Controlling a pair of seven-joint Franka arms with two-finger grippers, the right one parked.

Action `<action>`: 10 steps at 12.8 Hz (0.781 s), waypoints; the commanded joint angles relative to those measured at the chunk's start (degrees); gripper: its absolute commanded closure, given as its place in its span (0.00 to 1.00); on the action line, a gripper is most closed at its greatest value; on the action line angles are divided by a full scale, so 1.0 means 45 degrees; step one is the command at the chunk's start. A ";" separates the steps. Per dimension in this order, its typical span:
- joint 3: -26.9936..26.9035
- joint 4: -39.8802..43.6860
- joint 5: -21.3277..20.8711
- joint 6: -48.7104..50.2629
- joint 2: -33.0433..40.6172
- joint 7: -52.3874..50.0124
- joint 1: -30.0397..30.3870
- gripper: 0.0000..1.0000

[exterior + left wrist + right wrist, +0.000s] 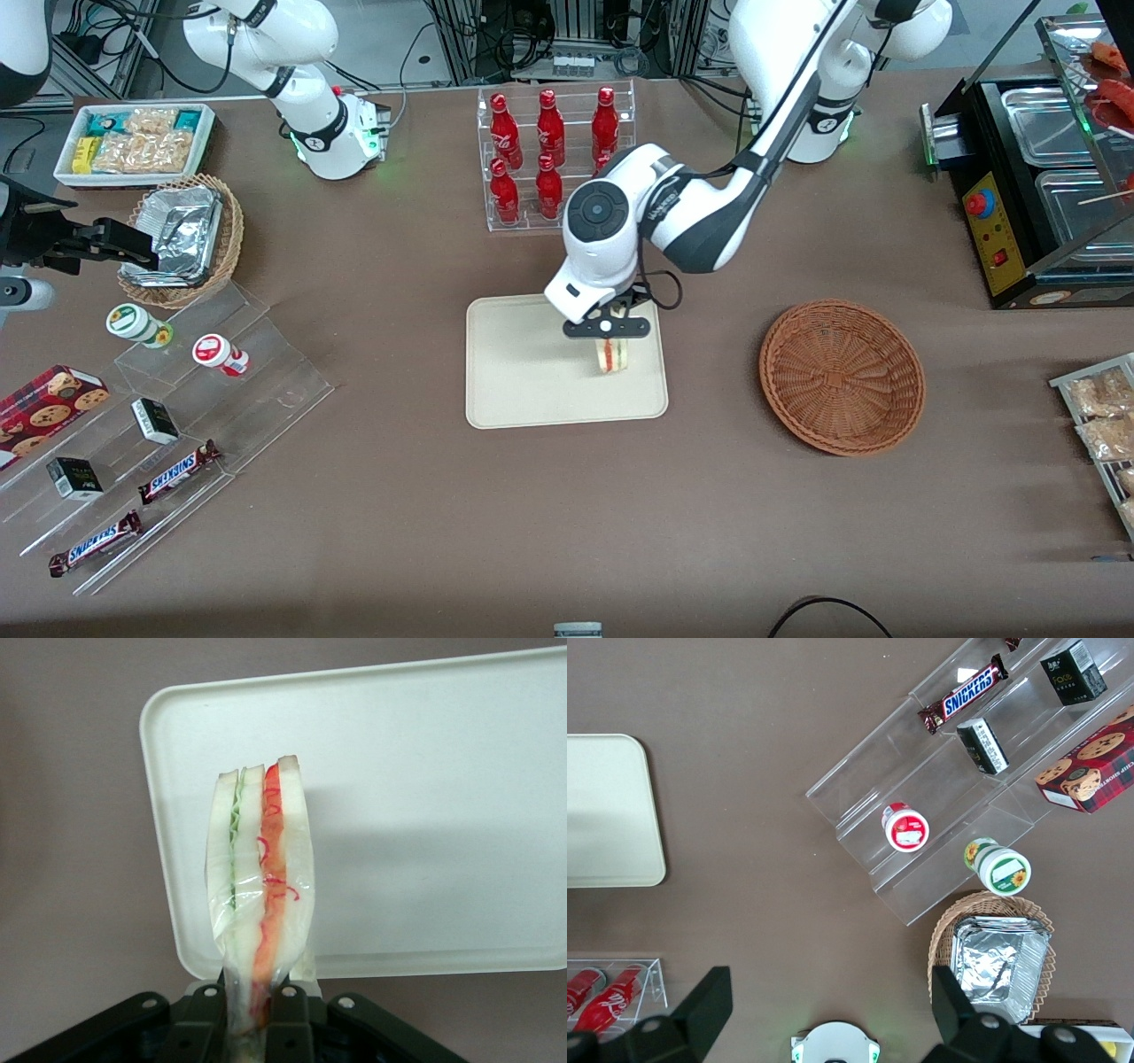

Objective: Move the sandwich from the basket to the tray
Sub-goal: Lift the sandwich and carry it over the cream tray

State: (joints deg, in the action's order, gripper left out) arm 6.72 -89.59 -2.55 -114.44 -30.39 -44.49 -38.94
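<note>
Front view shows the left arm's gripper (609,341) hanging over the cream-beige tray (523,372), above the part of it that lies toward the working arm's end of the table (443,514). Its jaws are pinched on the sandwich (611,354), which hangs below them, over the tray surface; whether the sandwich touches the tray cannot be told from this view. The reddish-brown wicker basket (842,377) sits on the table well apart from the tray, toward the working arm's end, and holds nothing that can be seen

Left wrist view has the sandwich (259,877) held edge-on in clear wrap, its pale bread layers showing a green stripe and an orange-red stripe side by side. The black gripper (252,1014) clamps its narrow end, and the tray (425,815) lies under it, with one rounded corner of the tray close to the sandwich

A clear rack of red bottles (554,155) stands on the table farther from the front camera than the tray. Toward the parked arm's end are a tan wicker basket of foil trays (182,239), a white bin of snack packets (133,142) and clear stepped shelves (177,425) carrying chocolate bars and small boxes
</note>
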 commanded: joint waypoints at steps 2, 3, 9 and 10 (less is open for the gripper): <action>-0.0185 0.0397 -0.0234 -0.1167 -0.0704 -0.0580 -0.0427 1.00; -0.0185 0.0416 -0.0253 -0.1364 -0.0900 -0.0678 -0.0698 1.00; -0.0244 0.0807 -0.1091 -0.2733 -0.2132 -0.1361 -0.1305 1.00; -0.0244 0.0826 -0.1093 -0.2772 -0.2229 -0.1382 -0.1307 1.00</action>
State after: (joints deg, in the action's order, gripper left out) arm 6.55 -87.89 -5.86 -126.96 -39.32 -48.56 -43.25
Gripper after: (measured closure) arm 0.850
